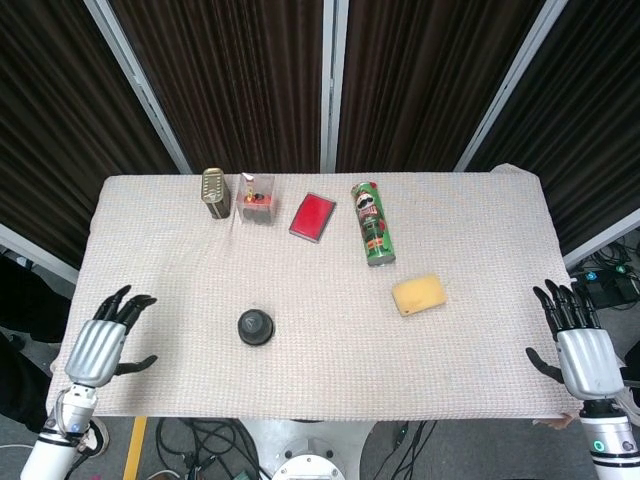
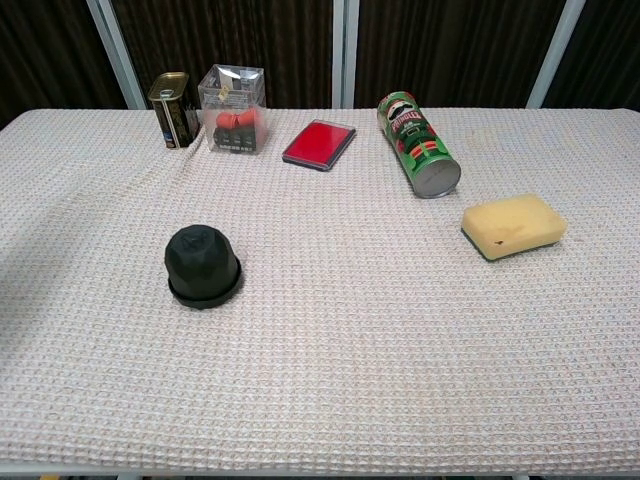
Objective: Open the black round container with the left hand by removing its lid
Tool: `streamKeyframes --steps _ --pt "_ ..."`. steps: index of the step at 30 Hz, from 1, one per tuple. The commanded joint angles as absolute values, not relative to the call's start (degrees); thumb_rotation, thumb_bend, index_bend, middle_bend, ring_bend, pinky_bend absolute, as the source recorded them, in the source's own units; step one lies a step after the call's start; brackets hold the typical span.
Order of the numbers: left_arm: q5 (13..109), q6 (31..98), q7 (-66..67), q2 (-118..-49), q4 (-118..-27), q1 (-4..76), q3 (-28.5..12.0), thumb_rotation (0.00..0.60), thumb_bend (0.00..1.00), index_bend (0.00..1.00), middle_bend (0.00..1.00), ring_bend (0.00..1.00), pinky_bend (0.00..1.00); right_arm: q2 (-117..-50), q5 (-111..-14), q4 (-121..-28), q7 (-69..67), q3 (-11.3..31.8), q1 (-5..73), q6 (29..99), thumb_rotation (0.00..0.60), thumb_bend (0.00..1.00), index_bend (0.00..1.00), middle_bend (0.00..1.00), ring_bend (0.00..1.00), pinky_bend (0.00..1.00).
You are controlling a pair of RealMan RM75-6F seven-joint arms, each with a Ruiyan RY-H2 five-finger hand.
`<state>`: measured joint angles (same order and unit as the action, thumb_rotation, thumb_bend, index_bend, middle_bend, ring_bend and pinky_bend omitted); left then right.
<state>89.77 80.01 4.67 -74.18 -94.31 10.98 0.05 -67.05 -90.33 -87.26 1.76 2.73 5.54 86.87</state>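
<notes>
At lower left of head view, left hand [image 1: 98,350] empty, fingers [image 1: 128,305] spread; reach not begun. Next: cross to black round container [image 1: 254,326], grip lid.

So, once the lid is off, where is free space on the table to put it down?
The cloth is bare all around the black round container, most widely toward the near edge and across to the yellow sponge. The far edge is crowded: tin, clear box, red case, and chips can.
</notes>
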Motion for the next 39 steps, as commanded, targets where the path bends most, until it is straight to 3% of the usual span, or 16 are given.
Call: streamKeyframes --steps 1,13,31,39 --pt "90.59 77.34 4.55 -76.38 -94.15 12.40 0.96 0.600 0.04 0.17 0.16 0.03 0.14 -67.05 -89.64 -86.87 1.03 2.97 5.47 86.69 0.600 0.11 0.00 0.00 0.00 0.00" --pt "80.59 65.39 4.48 -86.28 -88.80 18.45 -3.10 0.600 0.04 0.16 0.16 0.03 0.14 -66.15 -88.07 -86.40 -0.77 3.47 5.60 85.61 0.600 0.11 0.00 0.00 0.00 0.00" --pt "78.48 58.53 6.14 -94.51 -82.64 25.81 -5.37 0.600 0.04 0.13 0.14 0.03 0.14 -66.19 -87.15 -85.56 -1.04 3.35 5.31 84.94 0.600 0.11 0.00 0.00 0.00 0.00" --pt "77.05 55.42 6.77 -95.10 -81.47 28.68 -6.07 0.600 0.04 0.13 0.14 0.03 0.14 -66.22 -85.51 -85.03 -0.20 3.92 5.18 84.47 0.600 0.11 0.00 0.00 0.00 0.00"
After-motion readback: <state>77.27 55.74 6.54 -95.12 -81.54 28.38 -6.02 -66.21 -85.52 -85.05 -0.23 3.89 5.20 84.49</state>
